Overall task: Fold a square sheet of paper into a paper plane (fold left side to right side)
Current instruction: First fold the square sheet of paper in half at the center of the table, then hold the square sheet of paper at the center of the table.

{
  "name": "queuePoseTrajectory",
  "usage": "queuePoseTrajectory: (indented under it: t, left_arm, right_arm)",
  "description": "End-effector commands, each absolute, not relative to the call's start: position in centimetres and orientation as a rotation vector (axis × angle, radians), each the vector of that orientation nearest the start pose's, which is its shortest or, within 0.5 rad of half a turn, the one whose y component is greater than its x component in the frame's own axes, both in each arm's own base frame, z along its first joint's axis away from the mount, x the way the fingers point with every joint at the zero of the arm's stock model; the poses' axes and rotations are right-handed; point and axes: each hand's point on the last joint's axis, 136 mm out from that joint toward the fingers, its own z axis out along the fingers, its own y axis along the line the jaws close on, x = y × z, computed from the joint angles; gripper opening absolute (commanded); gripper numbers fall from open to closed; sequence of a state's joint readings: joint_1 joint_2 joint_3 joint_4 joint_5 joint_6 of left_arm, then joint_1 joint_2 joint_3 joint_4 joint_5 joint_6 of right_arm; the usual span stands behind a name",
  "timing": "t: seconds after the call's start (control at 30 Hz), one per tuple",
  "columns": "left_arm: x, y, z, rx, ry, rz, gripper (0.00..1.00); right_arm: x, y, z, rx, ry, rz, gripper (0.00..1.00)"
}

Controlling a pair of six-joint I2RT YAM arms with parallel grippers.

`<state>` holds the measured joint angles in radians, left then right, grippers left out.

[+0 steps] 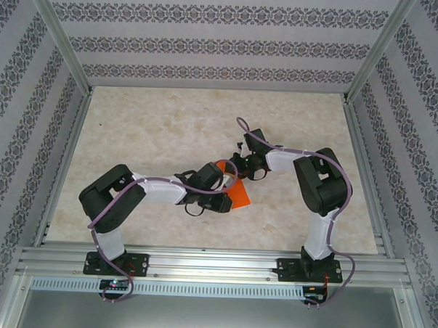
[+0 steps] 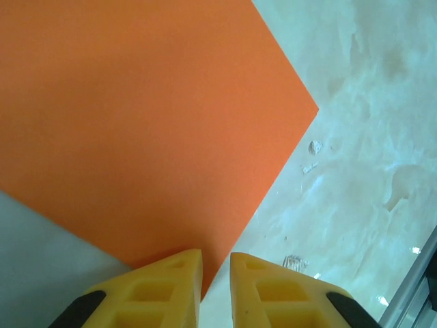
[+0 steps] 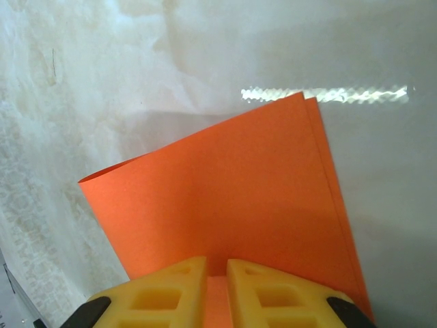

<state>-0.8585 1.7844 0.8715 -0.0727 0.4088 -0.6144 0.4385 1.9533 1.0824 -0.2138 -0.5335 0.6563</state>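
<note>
At bench (image 1: 170, 125) centre lay square sheet of paper (image 1: 239, 196), folded double: thin, light, limp, easily creased. Best pinched at free edge. Left gripper (image 2: 216, 265) and right gripper (image 3: 216, 270) were nearly closed over sheet; actual clamping could not be told.

sheet of paper (image 2: 136, 123): matt | table (image 2: 369, 171): glossy | left end effector (image 2: 216, 258): yellow plastic

Ahead of the left gripper (image 2: 216, 263), whose fingers (image 2: 164, 287) are yellow, the square sheet of paper (image 2: 136, 123) is plain bright orange. Beside it the table (image 2: 369, 137) is pale, marbled cream. Far beyond the gripper, the walls (image 1: 211, 18) carry dark floral bands on white.
</note>
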Motion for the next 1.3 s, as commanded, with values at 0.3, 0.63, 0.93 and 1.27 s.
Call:
queuePoseTrajectory:
  t: [0.3,0.63,0.93,1.27]
  left_arm:
    - [18.8,-34.4,5.3,0.538,2.797,-1.063,0.21]
    - [24.8,-33.2,8.7,0.366,2.692,-1.145,0.24]
    - [26.2,-35.1,6.2,0.334,2.726,-1.194,0.22]
    - [25.3,-34.2,2.3,0.279,2.82,-1.148,0.22]
  right_arm:
    - [34.4,24.4,-1.5,0.167,2.879,0.886,0.18]
    - [34.4,24.3,-1.0,0.164,2.87,0.889,0.18]
    - [34.4,24.8,-0.7,0.156,2.856,0.917,0.19]
    - [35.4,25.4,1.8,0.147,2.792,0.971,0.21]
